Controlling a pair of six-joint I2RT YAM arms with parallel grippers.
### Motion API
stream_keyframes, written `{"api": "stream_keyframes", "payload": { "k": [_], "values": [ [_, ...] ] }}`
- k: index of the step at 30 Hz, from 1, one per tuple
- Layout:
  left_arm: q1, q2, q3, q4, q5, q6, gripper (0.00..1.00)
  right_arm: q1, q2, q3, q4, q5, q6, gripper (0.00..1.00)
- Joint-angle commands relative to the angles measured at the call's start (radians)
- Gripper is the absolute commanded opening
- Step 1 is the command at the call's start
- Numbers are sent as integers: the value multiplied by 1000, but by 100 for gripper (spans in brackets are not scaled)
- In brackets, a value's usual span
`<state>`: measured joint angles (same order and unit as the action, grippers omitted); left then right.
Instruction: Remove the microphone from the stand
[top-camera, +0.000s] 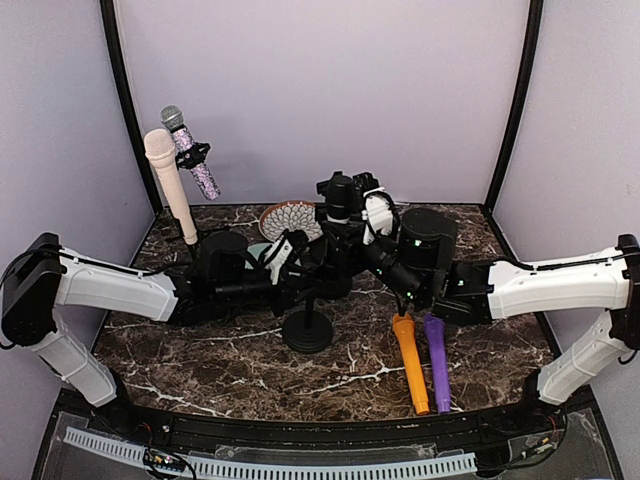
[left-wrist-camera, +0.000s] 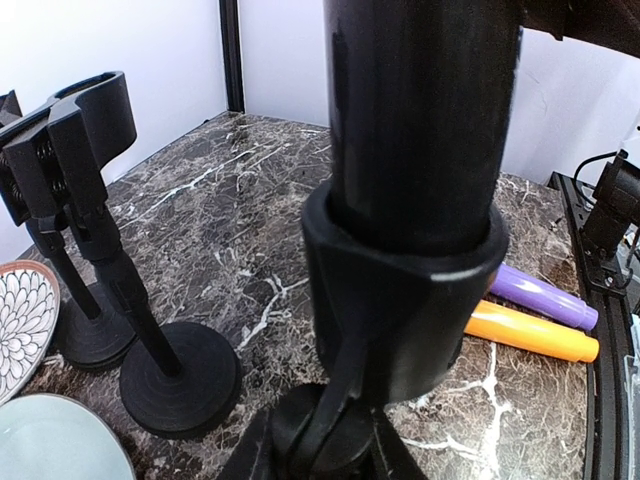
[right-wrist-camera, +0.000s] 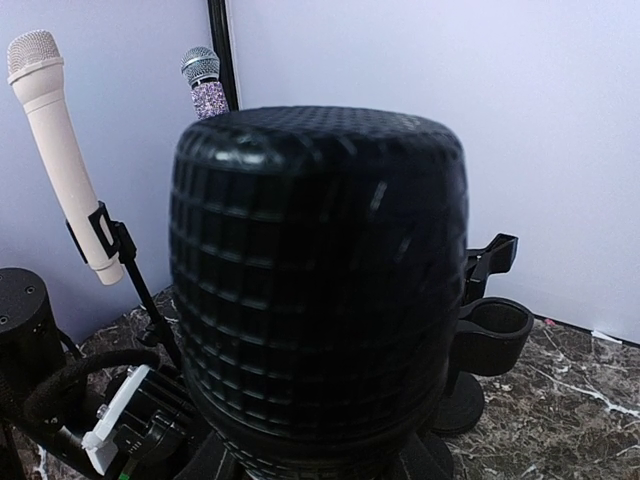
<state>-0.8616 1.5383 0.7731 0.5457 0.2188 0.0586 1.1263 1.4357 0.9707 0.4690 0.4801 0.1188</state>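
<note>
A black microphone (left-wrist-camera: 420, 120) sits upright in the clip (left-wrist-camera: 400, 300) of a black stand whose round base (top-camera: 307, 330) rests mid-table. Its mesh head (right-wrist-camera: 315, 290) fills the right wrist view. My left gripper (top-camera: 303, 272) is shut on the stand's stem just below the clip, its fingertips (left-wrist-camera: 250, 450) flanking the joint. My right gripper (top-camera: 365, 252) comes in from the right and is shut on the black microphone near its head. The fingers are mostly hidden behind the head in the right wrist view.
An orange microphone (top-camera: 412, 365) and a purple one (top-camera: 438, 362) lie front right. A beige microphone (top-camera: 165, 180) and a glittery one (top-camera: 190, 150) stand clipped at the back left. Two empty stands (left-wrist-camera: 70, 140) and two plates (top-camera: 290, 218) sit behind.
</note>
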Motion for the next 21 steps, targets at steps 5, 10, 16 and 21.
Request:
{"api": "stream_keyframes", "payload": {
  "k": [5,10,16,21],
  "values": [
    [17,16,-78,-144,-50,-11,0,-40,-126,44,253,136,-56,0],
    [17,15,-87,-142,-43,-12,0,-70,-164,-12,291,-7,-63,0],
    [17,19,-88,-136,-39,-9,0,-91,-188,-33,296,-107,-85,0],
    [16,24,-90,-133,-41,-9,0,-93,-204,-50,319,-163,-86,0]
  ]
}}
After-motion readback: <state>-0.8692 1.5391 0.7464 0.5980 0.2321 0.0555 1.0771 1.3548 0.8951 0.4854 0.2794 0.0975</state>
